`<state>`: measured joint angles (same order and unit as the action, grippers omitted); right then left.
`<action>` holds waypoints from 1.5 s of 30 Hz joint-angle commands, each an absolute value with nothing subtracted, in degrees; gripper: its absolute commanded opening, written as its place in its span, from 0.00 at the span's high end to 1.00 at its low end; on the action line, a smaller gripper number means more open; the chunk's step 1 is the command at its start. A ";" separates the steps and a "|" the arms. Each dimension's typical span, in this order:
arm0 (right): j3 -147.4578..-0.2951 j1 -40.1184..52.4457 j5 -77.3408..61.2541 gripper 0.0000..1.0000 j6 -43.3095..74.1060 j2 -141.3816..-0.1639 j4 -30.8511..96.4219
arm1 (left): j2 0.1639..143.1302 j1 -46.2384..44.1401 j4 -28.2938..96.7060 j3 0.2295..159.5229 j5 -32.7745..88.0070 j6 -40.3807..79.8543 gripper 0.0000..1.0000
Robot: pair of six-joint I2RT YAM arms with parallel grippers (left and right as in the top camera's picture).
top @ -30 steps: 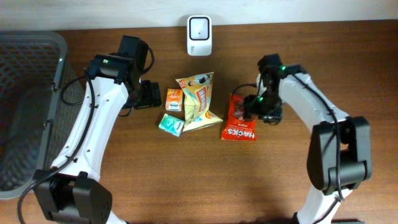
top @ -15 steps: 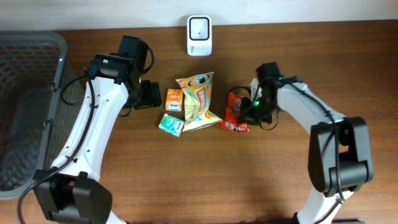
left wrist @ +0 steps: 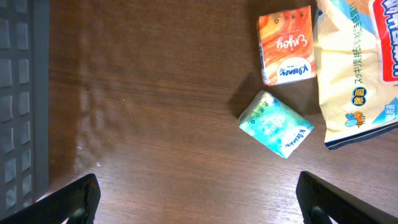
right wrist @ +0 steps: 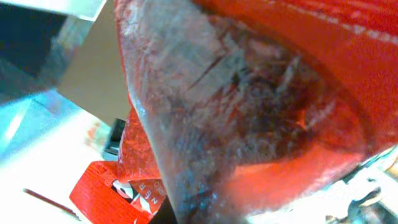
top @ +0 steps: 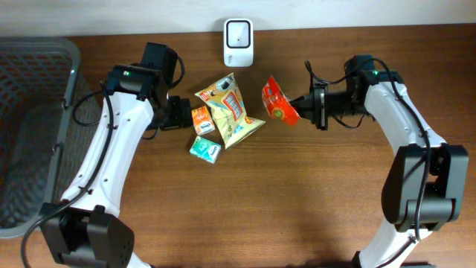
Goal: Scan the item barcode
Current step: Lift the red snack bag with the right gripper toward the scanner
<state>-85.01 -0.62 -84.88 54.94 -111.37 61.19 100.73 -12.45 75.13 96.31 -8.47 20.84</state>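
Red snack bag [top: 278, 101]: pinched at its right edge by the pressed-together jaws of the right gripper [top: 301, 104] and held tilted, near the white scanner [top: 238, 33] and just right of the yellow bag [top: 229, 110]. In the right wrist view, the frame is filled by red foil and a clear seam. The left gripper [left wrist: 199, 202] is shown spread wide, one finger [left wrist: 74, 198] at each lower corner of its view, over the wooden table [top: 297, 193]. An orange carton [top: 201, 120] and a teal packet [top: 204, 149] are seen beside the yellow bag. A grey basket [top: 37, 59] is placed at far left.
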 commanded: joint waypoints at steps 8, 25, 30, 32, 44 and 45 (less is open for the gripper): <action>-85.84 -2.00 -85.47 0.96 58.72 -110.50 56.27 | 100.95 -12.21 75.07 96.57 -9.02 21.61 0.01; -86.83 13.21 -30.74 0.96 29.41 -111.00 4.34 | 100.95 -12.21 75.07 96.57 -9.02 21.61 0.01; -99.83 17.34 -23.14 0.96 29.85 -120.75 -4.82 | 100.95 -12.21 75.07 96.57 -9.02 21.61 0.01; -108.31 18.37 -22.28 0.96 31.66 -128.68 -4.47 | 100.95 -12.21 75.07 96.57 -9.02 21.61 0.01; -110.06 18.26 -16.82 0.96 34.74 -133.56 -0.75 | 100.95 -12.25 75.07 96.57 -9.02 21.61 0.01; -110.06 18.26 -16.84 0.96 34.76 -133.88 -0.40 | 100.95 -12.25 75.07 96.57 -9.02 21.61 0.01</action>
<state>-108.44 18.41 -17.65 34.52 -134.52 -0.54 100.84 -12.36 75.16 96.31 -8.45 20.86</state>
